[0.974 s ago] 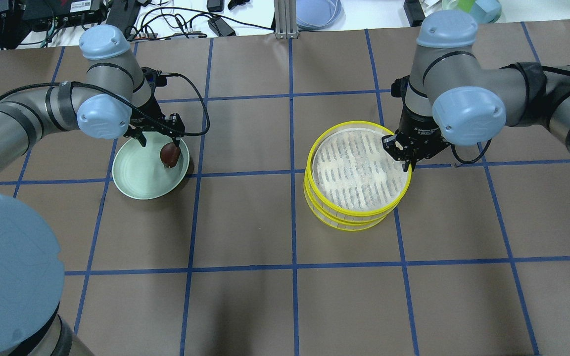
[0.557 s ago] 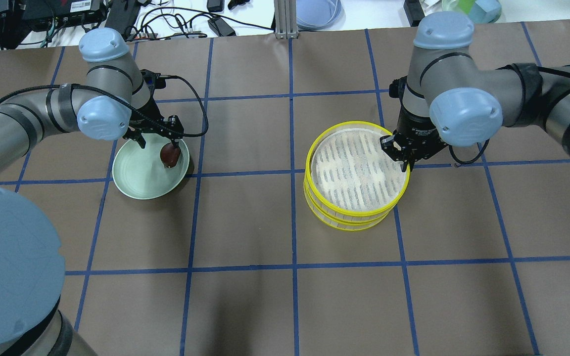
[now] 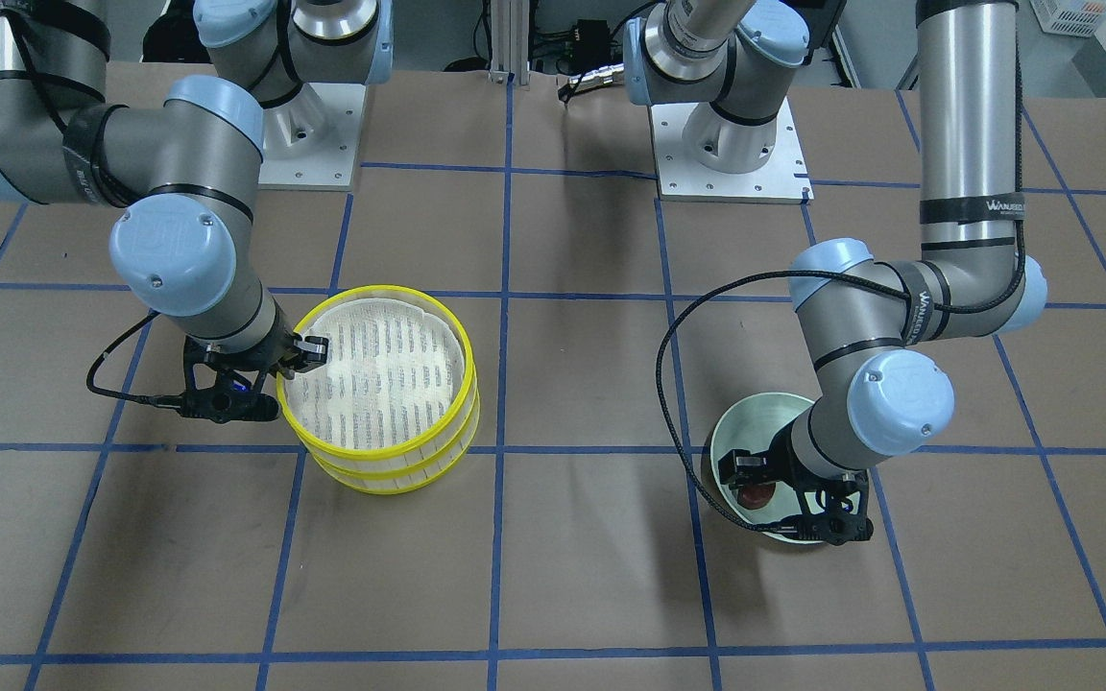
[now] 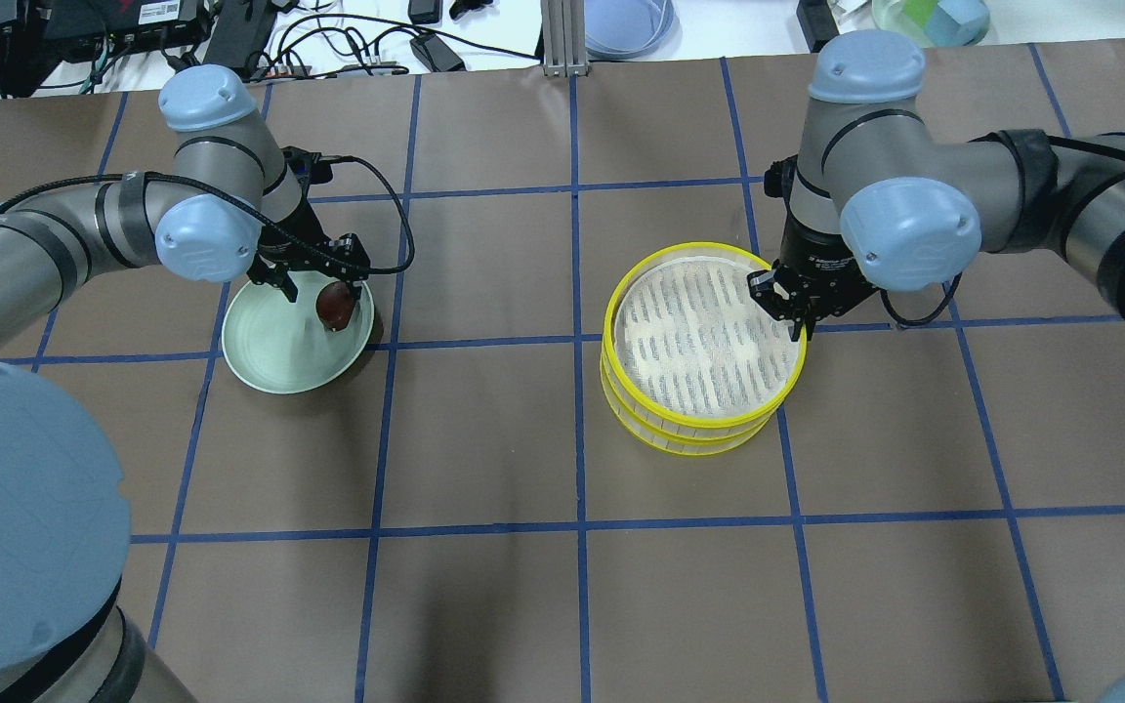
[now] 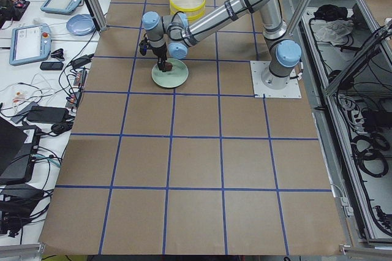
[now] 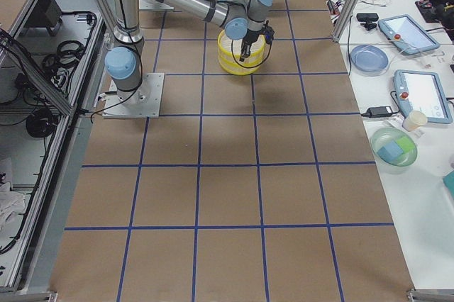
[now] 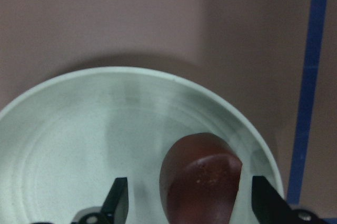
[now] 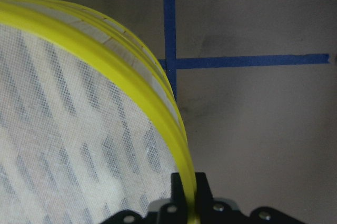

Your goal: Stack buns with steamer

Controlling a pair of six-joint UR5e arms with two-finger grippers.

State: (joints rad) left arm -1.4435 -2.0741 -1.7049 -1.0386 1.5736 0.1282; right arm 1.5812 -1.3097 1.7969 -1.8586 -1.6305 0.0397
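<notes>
Only slightly has anything shifted over the last second: the right hand (image 8: 189, 184) has eased a touch toward the robot's left, taking the top tier (image 8: 131, 56) with it, and the left hand (image 7: 189, 187) has settled a little closer over its target.

The right hand is clenched on the yellow rim of that top tier, one finger inside the mesh floor and one outside the wall. That pinch gives a firm hold on a thin edge. Below the hand, the tier sits skewed on the lower tier (image 4: 680, 444), probably being set down to close the steamer.

The left hand is released, its fingers spread to either side of the dark bun (image 7: 202, 182), which lies directly beneath, nearer one finger. The bun rests by the edge of the green plate (image 7: 63, 129), inside it. This straddle looks like preparation for closing. The cream bun shows in no view.
</notes>
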